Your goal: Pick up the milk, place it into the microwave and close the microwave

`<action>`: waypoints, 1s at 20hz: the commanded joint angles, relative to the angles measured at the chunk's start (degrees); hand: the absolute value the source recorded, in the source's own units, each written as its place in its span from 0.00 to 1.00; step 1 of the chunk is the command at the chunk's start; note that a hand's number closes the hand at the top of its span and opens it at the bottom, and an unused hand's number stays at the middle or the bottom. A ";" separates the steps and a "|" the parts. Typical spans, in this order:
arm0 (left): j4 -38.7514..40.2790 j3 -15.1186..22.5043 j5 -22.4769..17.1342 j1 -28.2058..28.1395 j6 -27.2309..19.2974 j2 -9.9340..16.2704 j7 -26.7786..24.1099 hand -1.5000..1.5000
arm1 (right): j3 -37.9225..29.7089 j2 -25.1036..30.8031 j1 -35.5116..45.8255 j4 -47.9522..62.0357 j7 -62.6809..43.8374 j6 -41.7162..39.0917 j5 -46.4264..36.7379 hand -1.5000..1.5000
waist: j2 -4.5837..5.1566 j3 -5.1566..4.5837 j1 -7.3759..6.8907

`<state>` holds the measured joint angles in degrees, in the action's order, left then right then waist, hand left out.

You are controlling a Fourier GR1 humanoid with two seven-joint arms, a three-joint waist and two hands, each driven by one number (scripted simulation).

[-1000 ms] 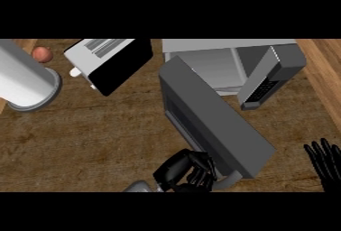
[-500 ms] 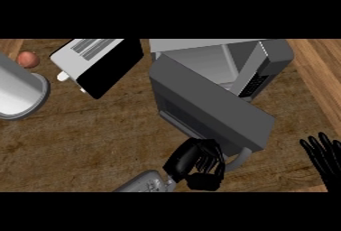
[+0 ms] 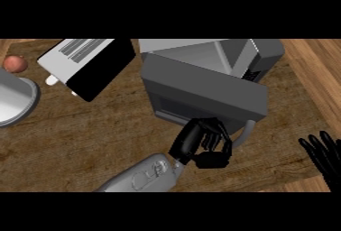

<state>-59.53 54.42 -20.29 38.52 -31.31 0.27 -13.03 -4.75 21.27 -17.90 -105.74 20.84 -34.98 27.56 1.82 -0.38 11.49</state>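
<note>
- The left hand (image 3: 202, 146) has its fingers (image 3: 212, 131) laid against the lower edge of the microwave door (image 3: 206, 97). They look half curled, pressing rather than wrapped round anything, and they pinch nothing that shows.
- The thumb part of that hand sits below, just off the door's edge, with the grey forearm (image 3: 143, 176) coming in from the lower edge of the view.
- The door is swung partway across the opening of the microwave (image 3: 263, 56). A strip of the pale inside is visible above it, so by my reading the door is not yet shut.
- The milk cannot be seen anywhere on the worktop (image 3: 80, 131). It is most likely inside the microwave behind the door, though the view does not show it there.
- Judged from this, picking up and placing are probably done and only the closing is left, with the hand placed to push the door home.
- The right hand (image 3: 325, 155) is at the right edge of the view, fingers straight and spread, holding nothing, resting well apart from the microwave.
- On the left lie a toaster (image 3: 86, 67), a grey pot (image 3: 13, 101) and a small reddish fruit (image 3: 15, 64), none of them involved.
</note>
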 commanded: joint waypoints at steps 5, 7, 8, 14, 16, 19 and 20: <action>5.07 -3.19 -7.16 10.29 -4.08 -0.27 -1.05 1.00 | 0.90 0.33 0.19 -4.17 -4.44 1.98 3.68 0.00 | 0.64 0.05 1.38; 7.85 -4.32 -8.80 10.79 -4.23 -0.27 -1.90 1.00 | 0.37 1.33 -0.43 -4.57 -4.95 1.63 3.84 0.00 | 1.17 0.06 2.31; 8.60 -5.15 -9.84 12.33 -3.33 -0.27 -1.70 1.00 | -0.20 1.84 0.26 -4.70 -5.23 1.52 5.08 0.00 | 1.33 0.08 2.33; 13.10 -7.35 -14.55 15.62 -2.72 -0.27 -4.35 1.00 | -0.63 2.45 0.05 -6.41 -6.80 2.32 6.75 0.00 | 1.73 0.14 3.39; 13.99 -8.28 -16.65 15.56 -2.09 -0.27 -5.67 1.00 | -1.12 2.87 0.51 -7.66 -8.16 3.74 7.47 0.00 | 1.86 0.01 3.12; 15.98 -9.26 -18.83 17.80 -1.93 -0.27 -5.69 1.00 | -1.95 3.75 1.39 -7.68 -8.60 3.61 8.74 0.00 | 2.22 0.14 3.95; 16.38 -9.63 -19.41 17.49 -1.67 -0.27 -6.80 1.00 | -2.02 3.84 0.58 -8.19 -8.68 3.38 9.16 0.00 | 2.12 0.12 4.26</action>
<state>-46.57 47.64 -37.27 53.12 -33.45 -0.03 -17.93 -6.15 24.47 -17.29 -113.05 12.88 -31.78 35.39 3.58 -0.27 14.95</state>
